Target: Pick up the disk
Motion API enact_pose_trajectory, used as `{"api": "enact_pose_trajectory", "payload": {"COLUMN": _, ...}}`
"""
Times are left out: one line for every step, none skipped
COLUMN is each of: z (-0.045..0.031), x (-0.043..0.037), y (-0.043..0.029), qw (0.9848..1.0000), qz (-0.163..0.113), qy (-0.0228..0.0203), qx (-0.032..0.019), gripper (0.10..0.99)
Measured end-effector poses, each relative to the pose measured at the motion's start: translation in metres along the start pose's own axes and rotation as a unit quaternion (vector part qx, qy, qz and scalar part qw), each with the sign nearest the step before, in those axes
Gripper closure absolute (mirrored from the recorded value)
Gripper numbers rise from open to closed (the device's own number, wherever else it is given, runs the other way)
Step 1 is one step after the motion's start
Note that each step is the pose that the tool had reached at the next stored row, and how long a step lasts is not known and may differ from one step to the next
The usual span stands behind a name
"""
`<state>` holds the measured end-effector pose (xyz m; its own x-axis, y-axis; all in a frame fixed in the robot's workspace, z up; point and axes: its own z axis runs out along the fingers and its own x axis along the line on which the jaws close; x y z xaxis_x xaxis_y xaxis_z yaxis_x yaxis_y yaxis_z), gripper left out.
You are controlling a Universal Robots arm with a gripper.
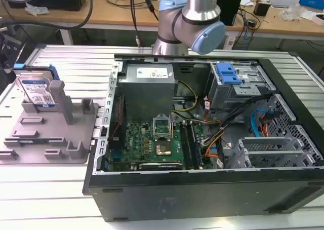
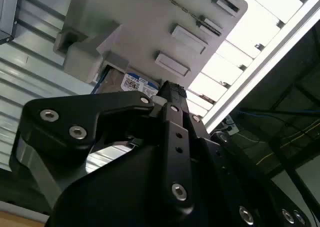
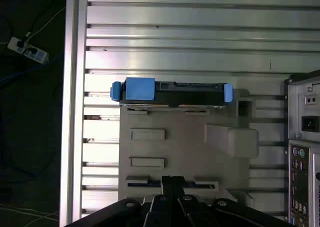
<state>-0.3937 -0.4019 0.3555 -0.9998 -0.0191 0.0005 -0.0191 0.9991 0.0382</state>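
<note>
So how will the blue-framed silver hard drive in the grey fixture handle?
The silver metal hard drive looks rigid and is likely dense for its size. Standing on edge in the grey plastic fixture, it might tip if pushed sideways.

Both wrist views close over the fixture point(image 3: 185, 147); exterior view high, oblique, sharing it.

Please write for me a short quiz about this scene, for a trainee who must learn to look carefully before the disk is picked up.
1. True or false: the disk lies flat inside the computer case.
2. What holds the disk? A) the grey fixture B) the tool C) a person's hand
3. Fill in: the tool and the disk are ___ (touching / apart).

Key: 1 false, it stands upright, outside the computer case; 2 A; 3 apart.
</note>
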Motion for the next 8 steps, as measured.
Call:
{"api": "enact_pose_trajectory", "payload": {"z": 0.0, "x": 0.0, "y": 0.0, "qw": 1.0, "qz": 0.0, "qy": 0.0, "qx": 0.0, "gripper": 0.98}}
{"api": "enact_pose_trajectory", "payload": {"z": 0.0, "x": 0.0, "y": 0.0, "qw": 1.0, "qz": 0.0, "qy": 0.0, "qx": 0.0, "gripper": 0.98}}
{"api": "enact_pose_trajectory", "payload": {"z": 0.0, "x": 0.0, "y": 0.0, "qw": 1.0, "qz": 0.0, "qy": 0.0, "qx": 0.0, "gripper": 0.98}}
{"api": "enact_pose_trajectory", "payload": {"z": 0.0, "x": 0.0, "y": 0.0, "qw": 1.0, "qz": 0.0, "qy": 0.0, "qx": 0.0, "gripper": 0.98}}
{"api": "enact_pose_trajectory", "payload": {"z": 0.0, "x": 0.0, "y": 0.0, "qw": 1.0, "qz": 0.0, "qy": 0.0, "qx": 0.0, "gripper": 0.98}}
{"api": "enact_pose_trajectory", "payload": {"z": 0.0, "x": 0.0, "y": 0.0, "qw": 1.0, "qz": 0.0, "qy": 0.0, "qx": 0.0, "gripper": 0.98}}
{"api": "enact_pose_trajectory", "payload": {"z": 0.0, "x": 0.0, "y": 0.0, "qw": 1.0, "qz": 0.0, "qy": 0.0, "qx": 0.0, "gripper": 0.98}}
{"api": "enact_pose_trajectory", "payload": {"z": 0.0, "x": 0.0, "y": 0.0, "qw": 1.0, "qz": 0.0, "qy": 0.0, "qx": 0.0, "gripper": 0.98}}
